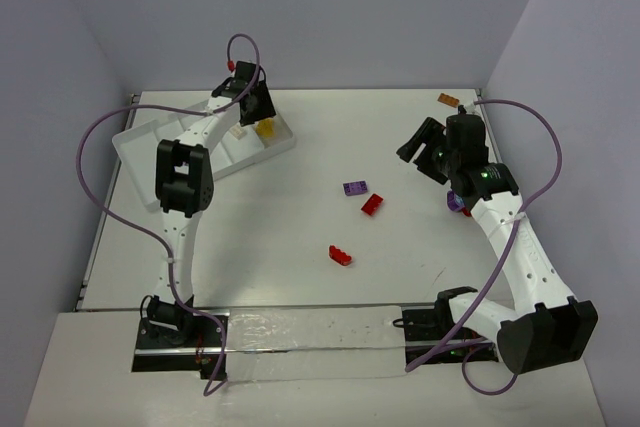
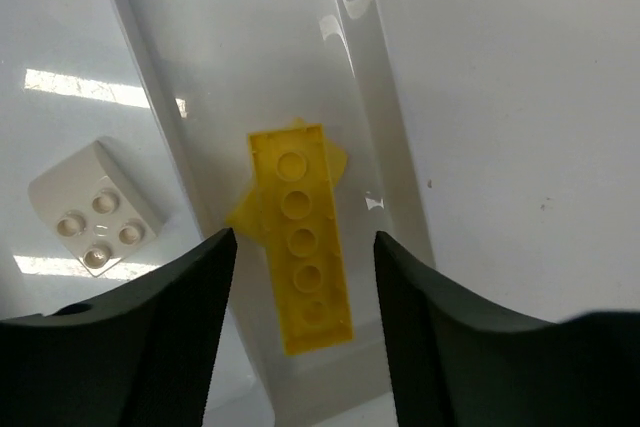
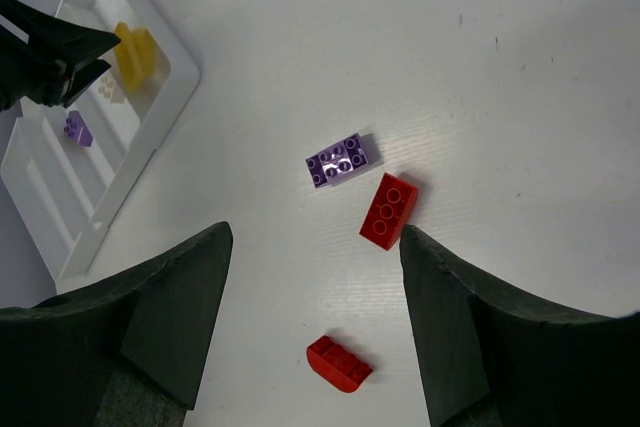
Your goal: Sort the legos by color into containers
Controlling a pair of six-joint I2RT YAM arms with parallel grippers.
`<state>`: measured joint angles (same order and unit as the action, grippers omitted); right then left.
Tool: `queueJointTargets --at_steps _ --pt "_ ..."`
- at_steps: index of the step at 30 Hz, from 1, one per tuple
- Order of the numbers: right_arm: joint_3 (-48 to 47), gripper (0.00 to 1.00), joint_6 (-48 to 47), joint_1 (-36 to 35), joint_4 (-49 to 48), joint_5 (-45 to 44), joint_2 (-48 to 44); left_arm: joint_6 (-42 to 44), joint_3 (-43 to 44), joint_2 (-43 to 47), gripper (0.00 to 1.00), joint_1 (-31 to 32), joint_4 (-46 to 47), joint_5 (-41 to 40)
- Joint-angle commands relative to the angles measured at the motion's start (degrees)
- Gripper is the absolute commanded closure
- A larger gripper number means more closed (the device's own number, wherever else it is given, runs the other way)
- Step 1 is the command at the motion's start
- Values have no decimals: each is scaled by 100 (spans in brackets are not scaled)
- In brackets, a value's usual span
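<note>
The white tray (image 1: 140,147) stands at the back left. My left gripper (image 1: 256,112) hangs open over its right end compartment. In the left wrist view a yellow lego plate (image 2: 300,237) lies flat in that compartment between the open jaws of the left gripper (image 2: 304,239), touching neither finger. A beige lego (image 2: 95,217) sits in the neighbouring compartment. My right gripper (image 1: 420,149) is open and empty above the table. Below the right gripper (image 3: 315,237) lie a purple lego (image 3: 341,161), a red lego (image 3: 388,210) and a rounded red lego (image 3: 339,364).
An orange lego (image 1: 447,99) lies at the back right near the wall. A small purple lego (image 3: 78,128) sits in a tray compartment. Purple cables loop from both arms. Walls close in the back and the sides.
</note>
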<state>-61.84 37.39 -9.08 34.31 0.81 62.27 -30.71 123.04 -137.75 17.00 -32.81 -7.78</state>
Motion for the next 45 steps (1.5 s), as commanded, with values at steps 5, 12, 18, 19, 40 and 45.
queueJointTargets --at_steps 5,12,18,19,40,45 --pt "-235 24 -95 10 26 -128 -128 146 220 248 30 -72 54 208" --pt "-384 24 -192 12 49 -287 100 266 -186 1197 30 -29 222 376" --pt "-632 23 -265 12 113 -687 355 370 -599 2166 29 1 202 566" --pt "-696 22 -281 10 138 -785 411 383 -686 2326 28 5 176 611" --pt "-3333 10 -720 562 363 -1824 3662 321 -2006 3927 4 13 -50 1630" --pt "-4862 8 -969 1112 679 -1507 5072 314 -2207 4220 4 14 29 1500"
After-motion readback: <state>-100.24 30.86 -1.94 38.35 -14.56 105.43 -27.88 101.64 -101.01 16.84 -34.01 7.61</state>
